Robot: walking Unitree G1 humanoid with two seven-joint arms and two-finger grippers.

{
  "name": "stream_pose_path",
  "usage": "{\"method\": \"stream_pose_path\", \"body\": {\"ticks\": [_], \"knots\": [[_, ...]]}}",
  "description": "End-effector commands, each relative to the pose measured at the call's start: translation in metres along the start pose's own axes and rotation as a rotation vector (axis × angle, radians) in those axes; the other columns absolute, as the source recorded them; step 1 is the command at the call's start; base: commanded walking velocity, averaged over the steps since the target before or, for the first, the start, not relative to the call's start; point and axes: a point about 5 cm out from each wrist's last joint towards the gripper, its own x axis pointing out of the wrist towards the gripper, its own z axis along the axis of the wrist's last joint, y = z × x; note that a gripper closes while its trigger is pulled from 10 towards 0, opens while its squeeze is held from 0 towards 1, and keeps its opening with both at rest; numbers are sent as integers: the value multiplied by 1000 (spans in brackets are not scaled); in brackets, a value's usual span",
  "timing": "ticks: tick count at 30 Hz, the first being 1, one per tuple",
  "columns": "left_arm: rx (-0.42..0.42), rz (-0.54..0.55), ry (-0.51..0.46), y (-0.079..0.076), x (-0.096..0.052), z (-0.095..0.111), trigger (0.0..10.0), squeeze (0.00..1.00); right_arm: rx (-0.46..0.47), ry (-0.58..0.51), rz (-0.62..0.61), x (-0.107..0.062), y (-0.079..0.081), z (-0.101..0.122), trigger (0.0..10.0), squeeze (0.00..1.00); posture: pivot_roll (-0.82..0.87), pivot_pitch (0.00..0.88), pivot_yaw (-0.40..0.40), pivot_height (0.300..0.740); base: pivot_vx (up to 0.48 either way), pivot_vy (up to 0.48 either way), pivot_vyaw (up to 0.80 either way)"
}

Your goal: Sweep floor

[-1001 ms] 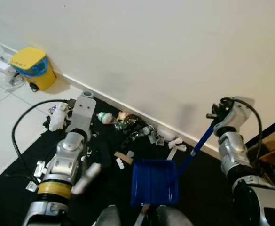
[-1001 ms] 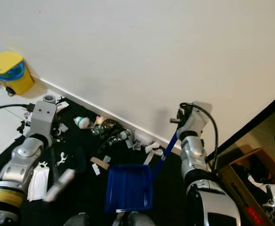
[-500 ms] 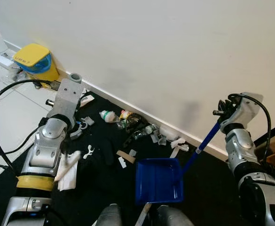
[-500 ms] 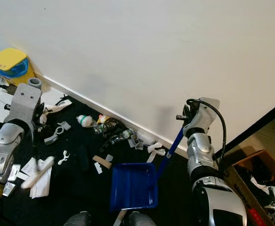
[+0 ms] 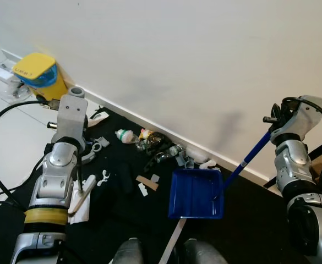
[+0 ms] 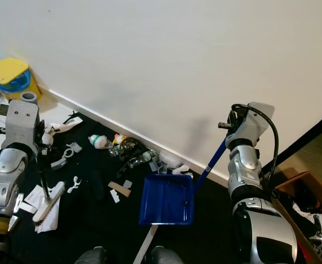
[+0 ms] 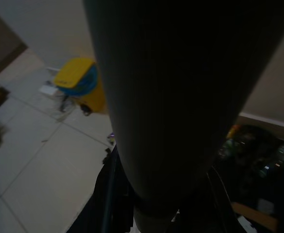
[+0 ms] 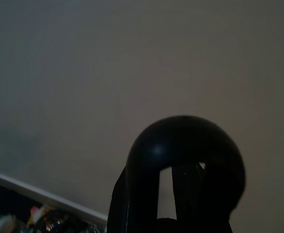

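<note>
1. Right gripper [image 5: 274, 118] is clamped on the top of the blue dustpan [image 5: 196, 193] handle; the pan sits flat on the black mat [image 5: 249, 231], just beside the litter pile [image 5: 161, 149] along the wall.
2. Left gripper [image 5: 79, 176] holds the broom [image 5: 82, 193] stick; its head rests on the mat among white scraps.
3. Yellow bin [image 5: 37, 77] stands by the wall on the tile.

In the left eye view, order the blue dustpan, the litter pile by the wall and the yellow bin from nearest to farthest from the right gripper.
1. blue dustpan, on the dark mat just left of the right gripper.
2. litter pile, along the baseboard, mid-frame.
3. yellow bin, far left against the wall.
</note>
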Motion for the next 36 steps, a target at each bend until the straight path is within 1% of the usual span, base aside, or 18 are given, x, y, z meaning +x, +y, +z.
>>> {"method": "stream_pose_path", "body": {"ticks": [1, 2, 3, 5, 7, 8, 13, 15, 17, 24, 25, 27, 28, 30, 33, 34, 36], "knots": [[33, 59, -55, 14, 2, 9, 10000, 0, -23, 0, -21, -1, -3, -1, 10000, 0, 100, 113, -34, 740, 0, 0, 0], [21, 76, -64, 18, 3, 10, 10000, 0, -28, 6, -26, -2, -4, -3, 10000, 0, 107, 118, -35, 740, 0, 0, 0], [21, 76, -64, 18, 3, 10, 10000, 0, -28, 6, -26, -2, -4, -3, 10000, 0, 107, 118, -35, 740, 0, 0, 0], [-9, 108, -93, 25, 4, 11, 10000, 0, -31, 13, -35, -2, -4, -4, 10000, 0, 110, 117, -41, 740, 0, 0, 0], [-13, 114, -97, 27, 4, 11, 10000, 0, -29, 13, -37, -3, -5, -4, 10000, 0, 110, 117, -41, 740, 0, 0, 0], [-43, 131, -102, 31, 6, 9, 10000, 0, -8, 24, -41, -3, -4, -6, 10000, 0, 104, 112, -43, 740, 0, 0, 0], [-17, 152, -73, 36, 8, 3, 10000, 0, -3, 64, -34, -5, 1, -13, 10000, 0, 99, 112, -48, 740, 0, 0, 0], [-21, 182, -52, 39, 8, 0, 10000, 0, -16, 83, -25, -7, 4, -17, 10000, 0, 95, 103, -75, 740, 0, 0, 0], [-15, 196, -41, 39, 7, -3, 10000, 0, -21, 86, -23, -7, 6, -18, 10000, 0, 90, 106, -80, 740, 0, 0, 0], [28, 187, -26, 31, 4, -11, 10000, 0, 1, 99, -22, -6, 6, -18, 10000, 0, 84, 95, -95, 740, 0, 0, 0], [39, 166, -30, 26, 5, -11, 10000, 0, 5, 107, -11, -7, 7, -20, 10000, 0, 86, 93, -98, 740, 0, 0, 0], [38, 160, -29, 24, 5, -11, 10000, 0, 13, 112, -8, -7, 7, -21, 10000, 0, 89, 91, -101, 740, 0, 0, 0], [39, 144, -19, 18, 6, -12, 10000, 0, 25, 120, -7, -8, 7, -22, 10000, 0, 90, 86, -103, 740, 0, 0, 0], [42, 133, -13, 15, 7, -13, 10000, 0, 29, 123, -6, -9, 7, -23, 10000, 0, 90, 86, -103, 740, 0, 0, 0], [98, 93, -2, 3, 9, -17, 10000, 0, 48, 144, 22, -9, 11, -26, 10000, 0, 80, 86, -99, 740, 0, 0, 0], [108, 95, -4, 1, 10, -16, 10000, 0, 52, 152, 28, -9, 11, -27, 10000, 0, 74, 88, -98, 740, 0, 0, 0], [99, 114, -3, 2, 12, -15, 10000, 0, 58, 168, 30, -10, 11, -29, 10000, 0, 73, 90, -100, 740, 0, 0, 0]]}}
